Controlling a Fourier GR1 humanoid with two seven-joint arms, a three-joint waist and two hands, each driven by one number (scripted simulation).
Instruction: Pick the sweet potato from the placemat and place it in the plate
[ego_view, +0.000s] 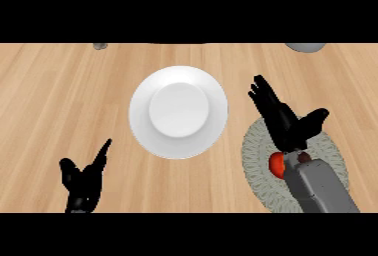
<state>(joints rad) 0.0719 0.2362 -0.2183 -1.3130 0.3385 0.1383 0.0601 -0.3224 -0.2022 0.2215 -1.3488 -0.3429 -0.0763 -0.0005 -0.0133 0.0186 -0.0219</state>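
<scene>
A white plate (178, 112) lies on the wooden counter at the middle of the head view. To its right lies a round grey woven placemat (258, 165). On it sits the orange-red sweet potato (276, 165), mostly hidden under my right wrist. My right hand (284, 122) is open above the placemat's far part, fingers straight and pointing up and left, thumb spread to the right. It hovers past the sweet potato and holds nothing. My left hand (83, 181) rests open at the lower left, fingers up.
Two grey objects are cut off at the counter's far edge, a small one (100, 46) at the left and a larger one (306, 47) at the right. Bare wood (59, 100) lies left of the plate.
</scene>
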